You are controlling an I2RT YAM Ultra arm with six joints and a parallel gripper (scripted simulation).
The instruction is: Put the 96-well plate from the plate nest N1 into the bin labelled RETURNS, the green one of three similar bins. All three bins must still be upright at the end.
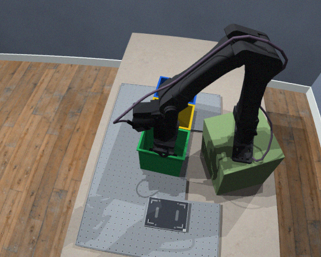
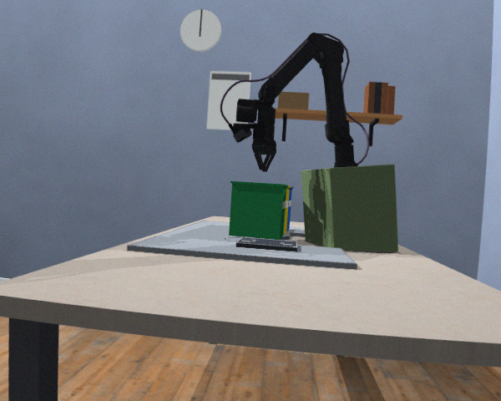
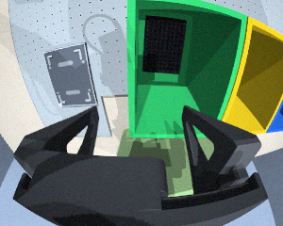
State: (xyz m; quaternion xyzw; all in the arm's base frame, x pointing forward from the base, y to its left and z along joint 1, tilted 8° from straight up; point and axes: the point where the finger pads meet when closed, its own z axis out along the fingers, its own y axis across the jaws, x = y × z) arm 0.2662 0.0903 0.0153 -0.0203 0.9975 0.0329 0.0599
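The green bin stands upright on the grey perforated plate, nearest of a row of three bins; it also shows in the exterior view (image 2: 258, 210). In the wrist view the dark 96-well plate (image 3: 164, 44) lies inside the green bin (image 3: 184, 71), flat on its floor. The plate nest (image 1: 167, 214) is a dark flat pad near the front edge and holds nothing; it also shows in the wrist view (image 3: 70, 75). My gripper (image 2: 264, 164) (image 3: 140, 111) hangs a little above the green bin's rim, pointing down, open and empty.
The yellow bin (image 1: 186, 116) and the blue bin (image 1: 162, 81) stand upright behind the green one, touching in a row. The arm's base sits on a green block (image 1: 241, 155) right of the bins. The arm's cable loops out to the left.
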